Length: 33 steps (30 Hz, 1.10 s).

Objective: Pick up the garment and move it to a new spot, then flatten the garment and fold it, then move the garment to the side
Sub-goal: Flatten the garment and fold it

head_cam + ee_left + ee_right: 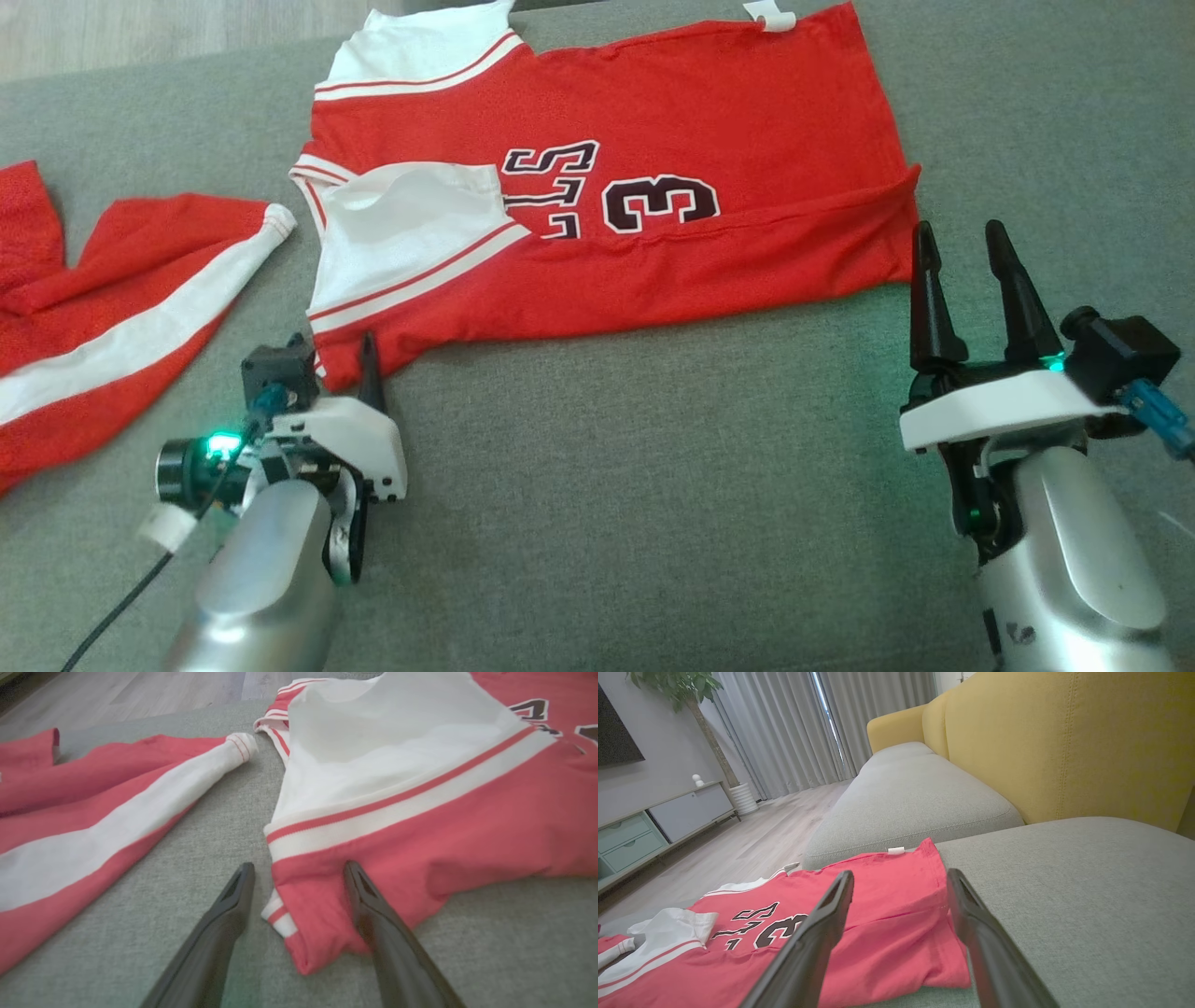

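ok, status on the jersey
Left gripper open at jersey corner; right gripper open at hem. Jersey partly folded on sofa. Second garment lies left, apart.

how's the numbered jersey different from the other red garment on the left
The numbered jersey carries dark print; the left garment shows a long white stripe. The jersey lies spread mid-cushion; the left garment lies rumpled, partly cut off by the view's edge. Both are red and white, on the grey cushion.

The left tool (299, 868) and right tool (960, 231) are each showing two long, tapering black fingers (1022, 299), white wrist plates (1008, 406), silver forearms (1074, 551) and glowing green lights (221, 445); a black cable (121, 607) is running beside the left forearm.
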Motion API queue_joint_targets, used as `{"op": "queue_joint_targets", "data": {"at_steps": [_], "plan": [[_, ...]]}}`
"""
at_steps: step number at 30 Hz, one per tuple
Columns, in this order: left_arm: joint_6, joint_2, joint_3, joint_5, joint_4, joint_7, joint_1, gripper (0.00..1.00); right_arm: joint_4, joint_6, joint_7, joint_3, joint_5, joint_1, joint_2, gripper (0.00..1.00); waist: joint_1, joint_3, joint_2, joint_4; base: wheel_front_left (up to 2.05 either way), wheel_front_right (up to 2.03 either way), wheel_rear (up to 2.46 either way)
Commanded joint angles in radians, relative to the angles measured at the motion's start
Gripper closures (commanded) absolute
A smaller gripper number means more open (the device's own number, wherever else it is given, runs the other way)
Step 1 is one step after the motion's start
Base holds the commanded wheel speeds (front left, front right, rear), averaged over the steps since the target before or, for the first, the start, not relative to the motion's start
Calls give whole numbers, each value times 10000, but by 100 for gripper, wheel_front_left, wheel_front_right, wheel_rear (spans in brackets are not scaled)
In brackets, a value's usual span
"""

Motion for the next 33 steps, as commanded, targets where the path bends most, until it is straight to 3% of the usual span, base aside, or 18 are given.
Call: {"op": "queue_joint_targets", "data": {"at_steps": [1,3,4,5,9,15,19,26,30,33], "plan": [[-95,282,108,37,73,227,-146,0,-303,69,-38,225,65,-404,91,0,0,7,0,-6,0,0,0],[-284,275,-37,25,196,497,-170,0,-276,69,-44,221,72,-427,91,0,0,17,0,-4,0,0,0],[-368,275,-108,28,232,612,-187,60,-259,69,-42,214,66,-443,91,0,0,18,0,2,0,0,0],[-448,276,-182,39,245,701,-200,100,-239,69,-35,203,53,-459,91,0,0,17,0,11,0,0,0],[-405,272,-202,58,-53,389,-277,100,-27,69,199,58,-120,-535,92,0,0,-3,0,101,0,0,0],[-235,264,-13,91,-836,-939,-447,100,847,69,909,-758,-255,-741,92,0,0,-35,0,319,0,0,0],[-261,294,-114,251,-1288,-1591,-576,100,1999,69,1539,-1406,-291,-1228,92,0,0,-1,0,487,0,0,0],[-367,293,-494,476,-1807,-1613,-725,100,4065,69,2115,-1920,9,-2367,93,0,0,191,0,714,0,0,0],[-343,303,-596,509,-1969,-1546,-741,100,5404,69,2520,-1849,1509,-3031,93,0,0,254,0,812,0,0,0],[-328,343,-633,496,-2026,-1484,-703,100,6111,69,2400,-1502,1743,-3359,93,0,0,252,0,816,0,0,0]]}}
